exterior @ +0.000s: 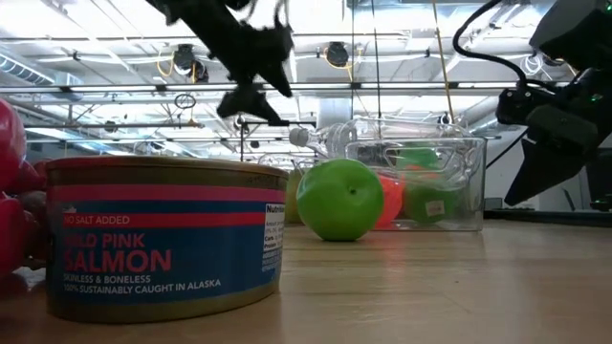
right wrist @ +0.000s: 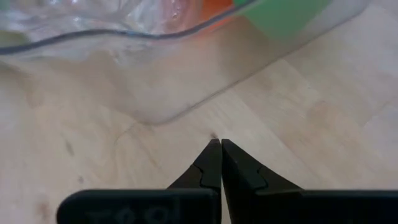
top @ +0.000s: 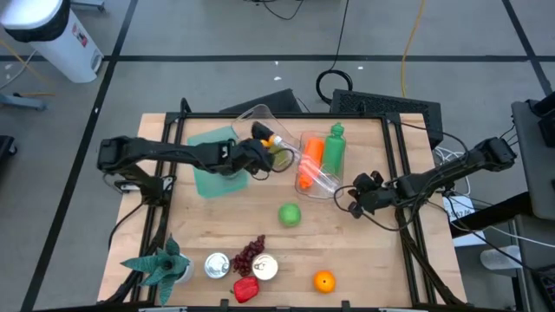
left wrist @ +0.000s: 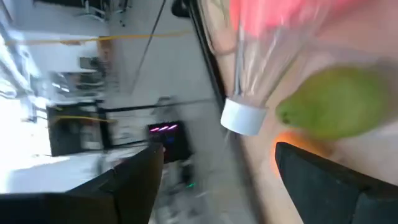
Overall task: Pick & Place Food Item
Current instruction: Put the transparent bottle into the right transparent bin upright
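Clear plastic is what you are working around: from above, the transparent bin [top: 316, 169] lies near the back of the wooden counter [top: 364, 260], with an orange bottle [top: 310, 160] and a green bottle [top: 335, 147] inside it. Your left gripper [top: 260, 160] sits just beside the bin's open side, fingers spread and empty, close to a small bottle with a white cap [top: 276, 139]. The right gripper [top: 354, 198] waits at the bin's other side, pressed together. A green apple [top: 290, 215] rests mid-counter, well apart from both; an orange [top: 324, 281], red grapes [top: 250, 254] and a red pepper [top: 245, 289] lie at the front edge.

From counter height, the apple [exterior: 339, 198] stands in front of the bin [exterior: 421, 182], and a salmon can [exterior: 164, 237] fills the foreground.

Past the left wrist, a blurred green item [left wrist: 339, 112] and a white cap [left wrist: 244, 116] lie just ahead of the spread fingers [left wrist: 329, 180].

Past the right wrist, the shut fingertips [right wrist: 217, 158] hover near the bin wall [right wrist: 186, 74].

If the step is a drop into the bin, it looks just finished. Lift the left gripper straight clear before swinging, so you do not snag the rim, and keep the right arm waiting beside the bin.
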`<action>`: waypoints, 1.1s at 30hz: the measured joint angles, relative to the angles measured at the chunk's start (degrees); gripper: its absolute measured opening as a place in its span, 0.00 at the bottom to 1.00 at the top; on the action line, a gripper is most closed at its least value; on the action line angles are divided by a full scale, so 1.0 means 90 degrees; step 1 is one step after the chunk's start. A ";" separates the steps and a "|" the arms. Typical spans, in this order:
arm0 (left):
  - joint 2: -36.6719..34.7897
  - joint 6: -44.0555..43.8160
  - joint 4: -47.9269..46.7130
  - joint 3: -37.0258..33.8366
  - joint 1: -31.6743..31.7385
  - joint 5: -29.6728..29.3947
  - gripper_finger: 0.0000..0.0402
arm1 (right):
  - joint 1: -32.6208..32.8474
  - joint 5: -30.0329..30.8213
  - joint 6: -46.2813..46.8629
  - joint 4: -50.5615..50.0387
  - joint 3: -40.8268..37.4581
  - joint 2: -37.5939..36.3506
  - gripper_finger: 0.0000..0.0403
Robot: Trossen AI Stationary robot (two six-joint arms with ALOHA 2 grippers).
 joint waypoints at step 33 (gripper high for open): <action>-0.0508 -0.4104 0.1899 -0.1056 0.3203 0.8256 0.92 | -0.0002 -0.0043 -0.0492 0.0330 0.0000 -0.0190 0.00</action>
